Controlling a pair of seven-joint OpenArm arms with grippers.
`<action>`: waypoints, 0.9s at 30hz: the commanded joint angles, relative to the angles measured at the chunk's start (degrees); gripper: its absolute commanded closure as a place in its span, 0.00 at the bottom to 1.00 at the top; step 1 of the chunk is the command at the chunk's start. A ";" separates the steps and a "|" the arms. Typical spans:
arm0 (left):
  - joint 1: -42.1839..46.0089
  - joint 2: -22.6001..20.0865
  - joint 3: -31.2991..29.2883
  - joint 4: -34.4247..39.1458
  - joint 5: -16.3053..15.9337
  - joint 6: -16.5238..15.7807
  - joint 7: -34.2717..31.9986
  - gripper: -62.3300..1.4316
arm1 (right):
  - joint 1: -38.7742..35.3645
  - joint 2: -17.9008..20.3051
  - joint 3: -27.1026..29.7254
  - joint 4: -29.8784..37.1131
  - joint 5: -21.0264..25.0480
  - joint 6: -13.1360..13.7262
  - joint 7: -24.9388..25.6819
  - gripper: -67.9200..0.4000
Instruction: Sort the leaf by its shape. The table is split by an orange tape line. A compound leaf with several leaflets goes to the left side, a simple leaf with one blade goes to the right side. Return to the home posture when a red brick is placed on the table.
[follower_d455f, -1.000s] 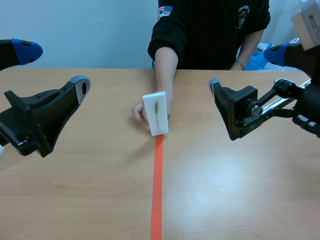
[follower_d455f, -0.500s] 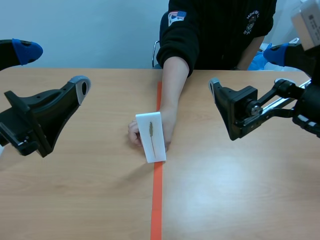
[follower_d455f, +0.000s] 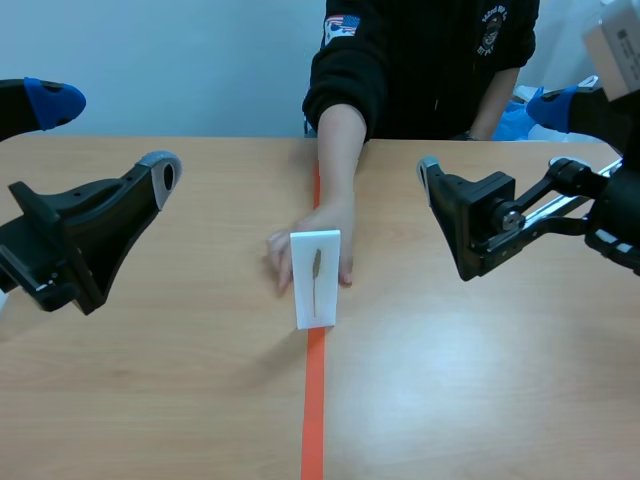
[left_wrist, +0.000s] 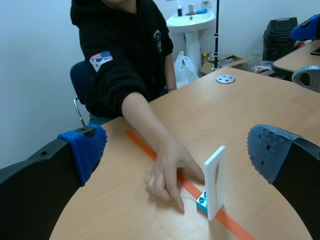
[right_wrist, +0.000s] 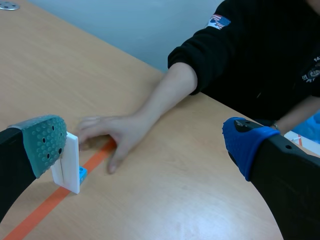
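Observation:
A white card (follower_d455f: 314, 278) stands upright on the orange tape line (follower_d455f: 314, 400), showing one slim dark leaf (follower_d455f: 316, 268) with a single narrow blade. A person's hand (follower_d455f: 325, 235) rests just behind the card and touches it. In the left wrist view the card (left_wrist: 215, 182) sits on a small blue base (left_wrist: 202, 202), ahead of my open fingers, beside the hand (left_wrist: 167, 172). The right wrist view has the card (right_wrist: 71, 162) edge-on next to my grey-green pad (right_wrist: 47, 142). My left gripper (follower_d455f: 105, 135) and right gripper (follower_d455f: 492, 135) hang open, raised, well apart from the card.
The person sits across the table, with a black sleeve (follower_d455f: 345, 75) reaching over the far edge along the tape line. A small grey disc (left_wrist: 225, 79) lies far off on the table's right side. Bare wood lies on both sides of the tape.
The person's hand brought the card nearer to me along the tape and turned it square and upright. Neither arm has moved.

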 joint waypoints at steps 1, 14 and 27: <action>0.00 0.13 -0.42 0.50 -0.42 0.11 -0.85 0.03 | 0.52 0.48 0.44 1.44 0.63 -0.20 0.66 0.04; -4.35 0.11 1.51 -12.90 -0.48 0.11 -0.46 0.03 | 0.52 0.48 0.44 1.44 0.63 -0.20 0.66 0.04; -16.06 -1.99 14.14 -31.56 -0.20 -1.42 -2.78 0.03 | 0.50 0.48 0.44 1.44 0.61 -0.20 0.63 0.04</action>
